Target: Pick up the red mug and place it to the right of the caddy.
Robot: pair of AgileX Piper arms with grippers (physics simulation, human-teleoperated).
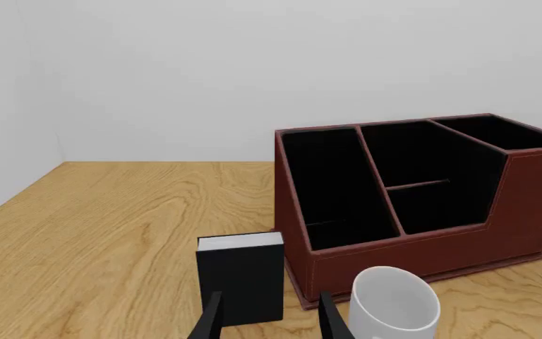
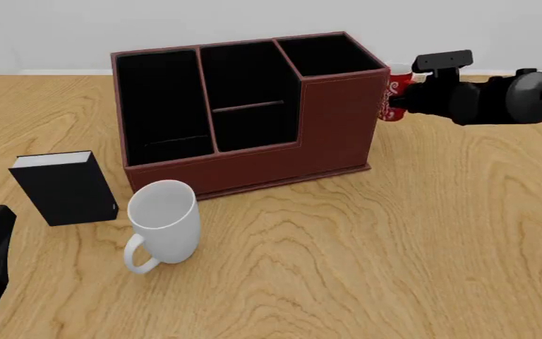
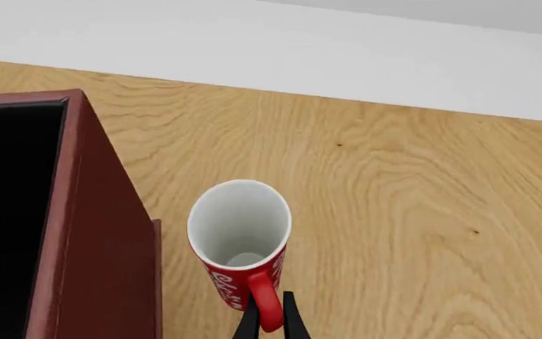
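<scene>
Right wrist view is showing the right tool (image 3: 269, 321) with its 2 dark fingers closed tightly on the red handle of the red mug (image 3: 241, 240), which is standing upright with its white inside facing the camera. From the front, the right tool (image 2: 401, 99) is gripping that mug (image 2: 392, 92) just beside the right wall of the caddy (image 2: 252, 106), toward its far end. Whether the mug is touching the table (image 2: 394, 233) is unclear. Left tool (image 1: 269, 318) is hovering low with its fingers parted around nothing, near a black box (image 1: 241, 275) and a white mug (image 1: 394, 305) in front of the caddy.
</scene>
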